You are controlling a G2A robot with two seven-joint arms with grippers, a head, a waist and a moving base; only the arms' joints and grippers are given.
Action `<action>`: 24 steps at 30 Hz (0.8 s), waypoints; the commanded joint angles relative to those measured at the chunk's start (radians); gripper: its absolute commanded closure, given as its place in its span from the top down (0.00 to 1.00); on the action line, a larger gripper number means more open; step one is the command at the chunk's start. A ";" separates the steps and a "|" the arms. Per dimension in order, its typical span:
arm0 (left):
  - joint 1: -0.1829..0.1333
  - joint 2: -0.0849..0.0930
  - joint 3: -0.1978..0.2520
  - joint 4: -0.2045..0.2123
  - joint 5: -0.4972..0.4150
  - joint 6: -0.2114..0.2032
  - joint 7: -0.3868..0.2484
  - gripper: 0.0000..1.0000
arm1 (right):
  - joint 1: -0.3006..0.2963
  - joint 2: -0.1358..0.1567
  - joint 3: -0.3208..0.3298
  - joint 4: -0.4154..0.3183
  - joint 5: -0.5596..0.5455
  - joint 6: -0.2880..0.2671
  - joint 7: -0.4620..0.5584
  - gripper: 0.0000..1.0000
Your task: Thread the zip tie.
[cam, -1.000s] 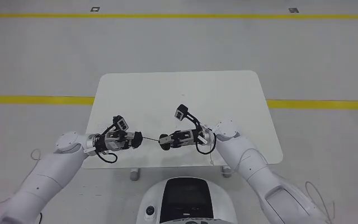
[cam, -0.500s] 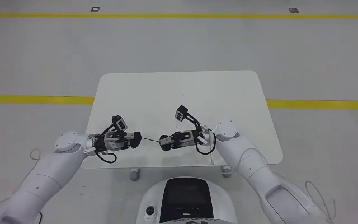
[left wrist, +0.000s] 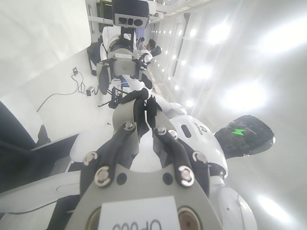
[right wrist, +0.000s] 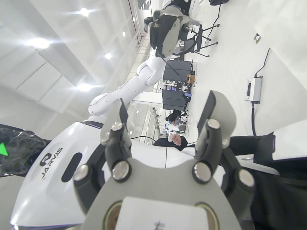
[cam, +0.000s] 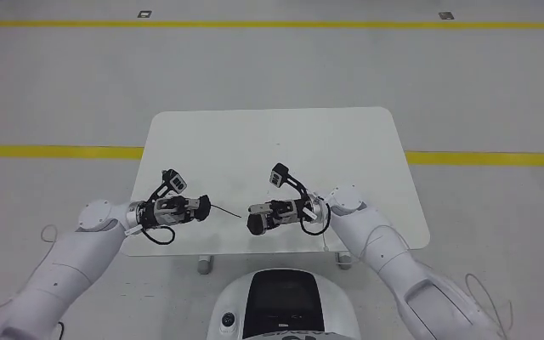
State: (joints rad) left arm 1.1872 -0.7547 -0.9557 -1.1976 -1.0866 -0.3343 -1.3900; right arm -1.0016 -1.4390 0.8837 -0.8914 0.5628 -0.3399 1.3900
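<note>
While the left gripper (cam: 202,208) is pinching one end of the thin black zip tie (cam: 225,210) between fingers (left wrist: 124,113) drawn close together, the strap is sticking straight out from the fingertips and pointing across toward the right gripper (cam: 253,223). The right gripper's fingers (right wrist: 215,111) are standing wide apart and gripping nothing, and the tie's free tip is ending just short of them, not touching. The two grippers are facing each other above the near part of the white table (cam: 340,144), with the tie hanging in the air between them rather than lying on the surface. In the right wrist view the tie is showing as a fine dark line running out of the left gripper.
</note>
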 commanded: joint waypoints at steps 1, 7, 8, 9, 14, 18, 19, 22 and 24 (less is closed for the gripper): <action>0.003 -0.001 -0.010 -0.008 -0.006 -0.006 0.000 0.00 | -0.002 0.002 -0.012 0.005 0.006 0.002 0.000 1.00; 0.004 -0.002 -0.011 -0.012 -0.001 0.006 0.000 0.00 | -0.002 0.002 -0.012 0.005 0.006 0.002 0.000 1.00; 0.004 -0.002 -0.011 -0.012 -0.001 0.006 0.000 0.00 | -0.002 0.002 -0.012 0.005 0.006 0.002 0.000 1.00; 0.004 -0.002 -0.011 -0.012 -0.001 0.006 0.000 0.00 | -0.002 0.002 -0.012 0.005 0.006 0.002 0.000 1.00; 0.007 -0.010 -0.004 -0.019 -0.017 0.020 0.012 0.00 | -0.010 0.005 -0.016 -0.017 -0.022 0.012 -0.027 1.00; 0.019 -0.016 0.003 -0.036 -0.078 -0.006 0.000 0.00 | -0.006 0.005 -0.014 -0.001 -0.008 0.033 -0.042 1.00; 0.020 -0.015 0.002 -0.033 -0.076 -0.006 0.000 0.00 | -0.002 0.003 -0.016 0.004 0.001 0.037 -0.049 1.00; 0.028 -0.016 -0.007 -0.029 -0.077 -0.006 0.000 0.00 | 0.019 -0.009 -0.033 0.016 0.017 0.039 -0.063 1.00; 0.033 -0.019 -0.013 -0.024 -0.082 -0.006 0.000 0.00 | 0.037 -0.020 -0.052 0.027 0.020 0.039 -0.078 1.00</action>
State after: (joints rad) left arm 1.2175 -0.7717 -0.9650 -1.2249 -1.1632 -0.3401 -1.3900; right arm -0.9740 -1.4538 0.8412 -0.8702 0.5822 -0.3004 1.3199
